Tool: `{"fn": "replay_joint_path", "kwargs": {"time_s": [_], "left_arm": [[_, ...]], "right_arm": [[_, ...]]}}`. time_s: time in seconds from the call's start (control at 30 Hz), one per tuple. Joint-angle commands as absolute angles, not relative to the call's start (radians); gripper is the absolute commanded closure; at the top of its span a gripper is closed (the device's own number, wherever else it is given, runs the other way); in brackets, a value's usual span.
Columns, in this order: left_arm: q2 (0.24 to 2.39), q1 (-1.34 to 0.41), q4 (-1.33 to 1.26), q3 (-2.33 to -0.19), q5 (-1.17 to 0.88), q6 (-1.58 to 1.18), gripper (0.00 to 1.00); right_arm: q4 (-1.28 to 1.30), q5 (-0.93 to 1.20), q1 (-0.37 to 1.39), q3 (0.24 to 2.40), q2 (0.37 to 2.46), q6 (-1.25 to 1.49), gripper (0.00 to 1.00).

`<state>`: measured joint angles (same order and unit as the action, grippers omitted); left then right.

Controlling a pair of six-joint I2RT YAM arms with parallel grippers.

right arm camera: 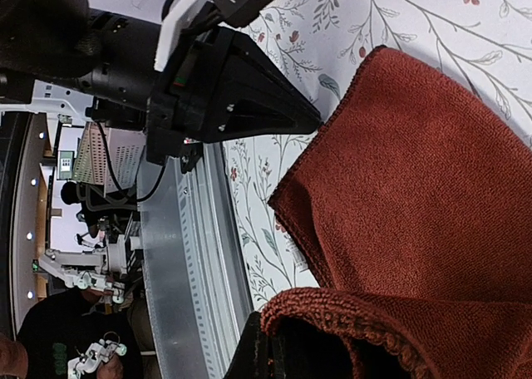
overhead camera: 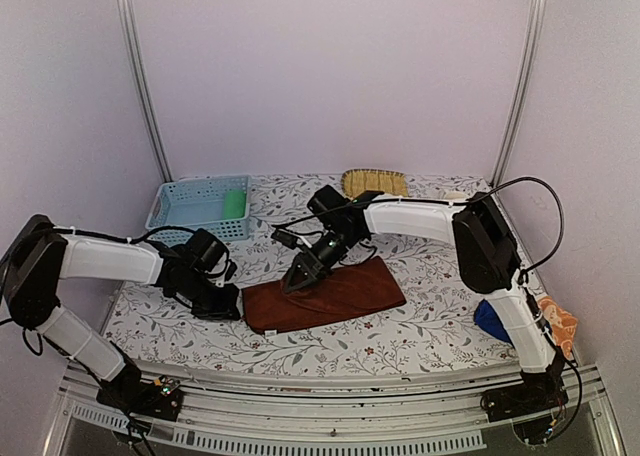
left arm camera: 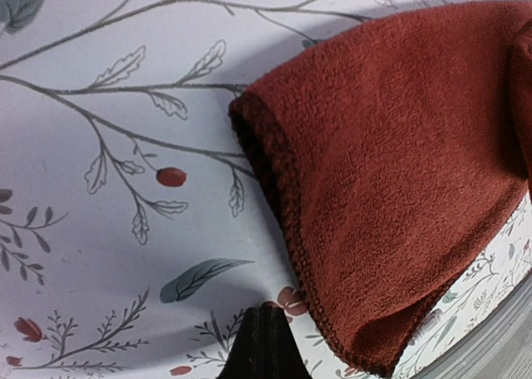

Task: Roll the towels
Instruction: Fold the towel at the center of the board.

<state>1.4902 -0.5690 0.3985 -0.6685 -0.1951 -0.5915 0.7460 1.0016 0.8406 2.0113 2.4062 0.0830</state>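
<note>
At worktop (overhead camera: pixel 420 326) centre, your reddish-brown towel (overhead camera: pixel 330 294) lies spread. Your right fingers (overhead camera: pixel 297 279) are clamped on a raised fold inward from its left edge; your left fingers (overhead camera: pixel 228 306) are closed, empty, just left of it.

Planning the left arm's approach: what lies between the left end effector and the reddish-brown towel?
Only a narrow strip of bare floral table cover. The left wrist view shows the left end effector just short of the reddish-brown towel, nothing between them.
</note>
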Motion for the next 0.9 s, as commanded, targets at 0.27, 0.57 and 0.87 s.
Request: {"fn": "replay_joint_path", "kwargs": {"time_s": [0.27, 0.57, 0.87], "left_arm": [[1.510, -0.563, 0.379, -0.630, -0.219, -0.598, 1.00], [1.496, -0.562, 0.387, -0.624, -0.205, -0.591, 1.00], [1.499, -0.561, 0.378, -0.617, -0.206, -0.590, 1.00]], "right_arm": [[0.633, 1.008, 0.913, 2.144, 2.513, 0.212, 0.97], [0.592, 1.014, 0.953, 2.167, 2.548, 0.258, 0.98], [0.557, 0.993, 0.966, 2.205, 2.589, 0.277, 0.91]]}}
